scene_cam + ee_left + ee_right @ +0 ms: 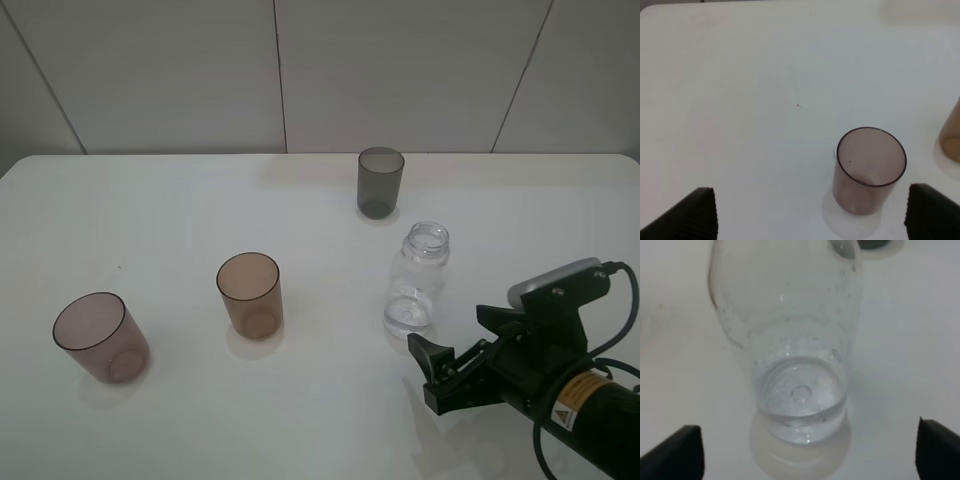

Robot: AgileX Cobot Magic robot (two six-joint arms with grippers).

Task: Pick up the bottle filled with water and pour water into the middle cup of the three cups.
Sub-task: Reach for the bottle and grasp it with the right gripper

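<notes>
Advancing toward the bottle (418, 280) was judged to be the step in hand. The right gripper (450, 335) was seen with its jaws spread wide and nothing held. The bottle stood upright just ahead of them, centred on the gap but not yet between the fingers (675, 455). An advance was thought needed until the body (clear, smooth, with a little water at the bottom) sat well inside the gap. The grip was best taken on the straight wall below the shoulder, so that the bottle would not be tipped.

The amber cup (250, 295) stood well apart, left of the jaws' line, with bare table (330, 400) between. The grey cup (380, 182) stood beyond the bottle, near it, and could be brushed on lifting. The left gripper (810, 212), also wide open and empty, hung with the pink cup (869, 170) just ahead of its jaws.
</notes>
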